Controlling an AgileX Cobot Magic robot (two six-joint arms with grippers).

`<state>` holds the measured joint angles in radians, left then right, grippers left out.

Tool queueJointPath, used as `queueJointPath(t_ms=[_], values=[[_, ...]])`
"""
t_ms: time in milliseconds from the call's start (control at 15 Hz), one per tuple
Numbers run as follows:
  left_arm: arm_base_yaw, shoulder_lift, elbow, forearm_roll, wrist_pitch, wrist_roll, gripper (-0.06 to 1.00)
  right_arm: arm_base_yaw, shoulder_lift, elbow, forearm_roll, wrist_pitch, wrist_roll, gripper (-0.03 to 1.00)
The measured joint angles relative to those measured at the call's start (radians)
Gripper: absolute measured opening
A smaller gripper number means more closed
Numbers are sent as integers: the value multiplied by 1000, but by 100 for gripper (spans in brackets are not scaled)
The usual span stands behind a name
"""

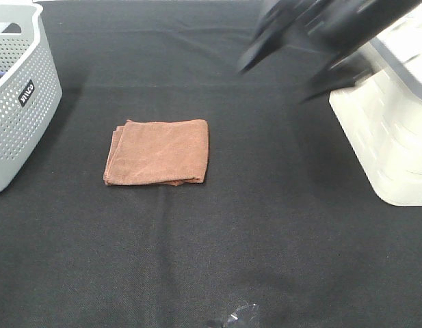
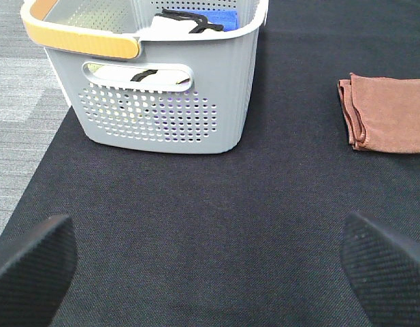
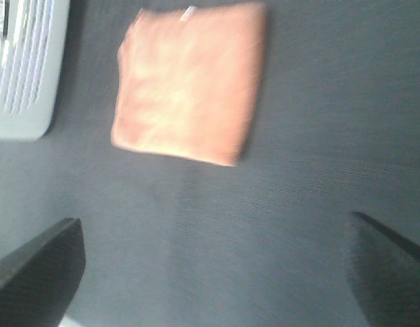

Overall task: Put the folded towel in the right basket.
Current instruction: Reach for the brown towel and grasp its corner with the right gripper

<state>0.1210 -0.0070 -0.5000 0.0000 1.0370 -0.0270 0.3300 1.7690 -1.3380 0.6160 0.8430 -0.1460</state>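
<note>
The folded brown towel [image 1: 158,152] lies flat on the black cloth, left of centre. It also shows in the left wrist view [image 2: 389,112] and, blurred, in the right wrist view [image 3: 187,82]. The right basket [image 1: 392,130] is cream-white and stands at the right edge. My right gripper [image 1: 282,65] is open, blurred with motion, high above the cloth at the back right beside that basket, well apart from the towel. My left gripper [image 2: 206,262] is open and empty; it is out of the exterior view.
A grey perforated basket [image 1: 19,89] stands at the left edge; the left wrist view shows it [image 2: 162,102] with an orange handle, holding white, black and blue items. The black cloth [image 1: 265,225] covers the table.
</note>
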Motion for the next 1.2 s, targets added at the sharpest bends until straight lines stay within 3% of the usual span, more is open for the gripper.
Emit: queueJointPath(t_ms=[133, 533, 667, 1200], values=[[0, 0, 0, 0, 0, 0, 98, 7, 191, -79, 147, -20, -111, 97], [0, 0, 0, 0, 0, 0, 98, 7, 474, -302, 226, -20, -141, 95], [0, 0, 0, 0, 0, 0, 98, 7, 540, -323, 272, -20, -144, 95], [0, 0, 0, 0, 0, 0, 98, 7, 625, -330, 295, -36, -144, 93]])
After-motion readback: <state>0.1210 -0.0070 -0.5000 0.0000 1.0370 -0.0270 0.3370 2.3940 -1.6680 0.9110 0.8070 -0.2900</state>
